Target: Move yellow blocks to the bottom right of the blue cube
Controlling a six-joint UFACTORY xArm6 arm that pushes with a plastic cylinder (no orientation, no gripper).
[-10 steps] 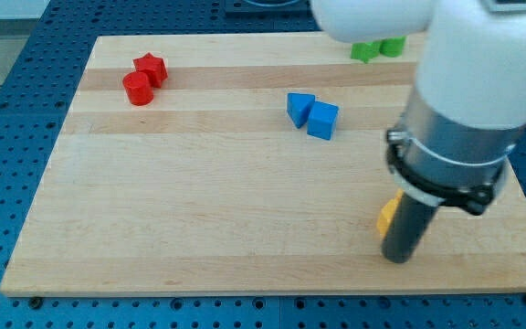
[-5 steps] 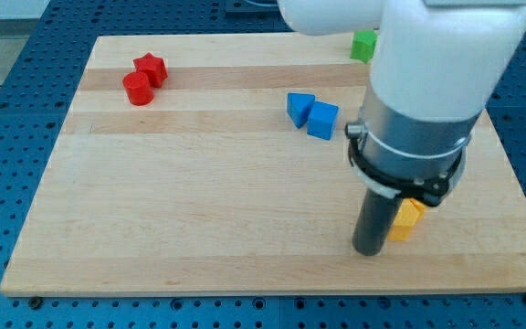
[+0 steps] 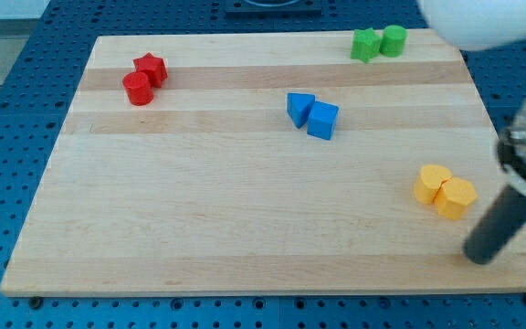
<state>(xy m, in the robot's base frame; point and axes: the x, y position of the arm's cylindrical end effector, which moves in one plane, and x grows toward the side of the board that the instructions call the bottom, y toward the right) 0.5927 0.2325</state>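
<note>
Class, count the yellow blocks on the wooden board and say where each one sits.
2. One yellow block lies near the view's right edge; the other yellow block touches it, just lower right. My tip is below and right of both. None seems hidden.

Bright, even light, apparently from overhead; no hard glare on the wooden counter (image 3: pixel 245 210). Shadows soft and short: a faint dark edge hugs the blue cube (image 3: pixel 322 120) and the two yellow blocks (image 3: pixel 445 191). Colours saturated, block edges crisp across the middle. The rod at the right is soft and out of focus, my tip (image 3: pixel 477 258) smeared at its outline; the white arm housing (image 3: pixel 482 18) at far right nearly blown out. Counter edges look straight, little distortion.
</note>
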